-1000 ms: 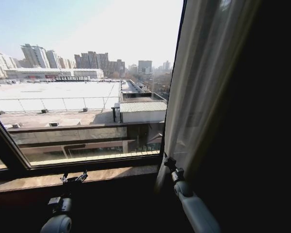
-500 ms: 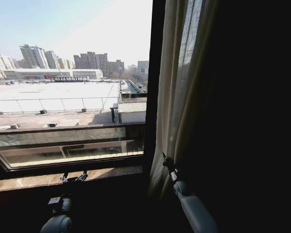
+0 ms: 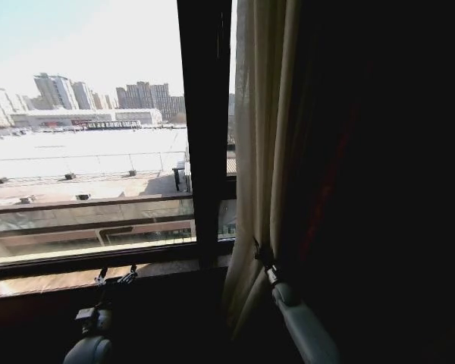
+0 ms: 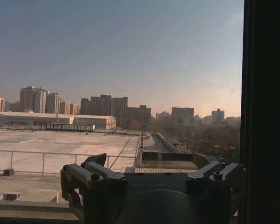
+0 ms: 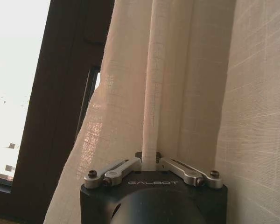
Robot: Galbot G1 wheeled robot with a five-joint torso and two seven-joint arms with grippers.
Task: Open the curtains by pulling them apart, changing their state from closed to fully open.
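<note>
The right gripper [image 5: 150,161] has its fingers pinched on a fold of the curtains [image 3: 259,152] at 5 o'clock. The robot has moved right, so the curtain looks bunched. The left gripper [image 4: 154,175] waits spread wide at 7 o'clock.

Head cam: high, facing forward and down at the window, dark brown window post [image 3: 206,129] near centre. Left wrist cam: sits behind the left tool [image 4: 154,179], faces straight out through the glass at the rooftops, shared with head cam. Right wrist cam: very close behind the right tool [image 5: 149,163], facing the sheer cream pleated curtain [image 5: 177,84]; shares curtain and post with head cam.
</note>
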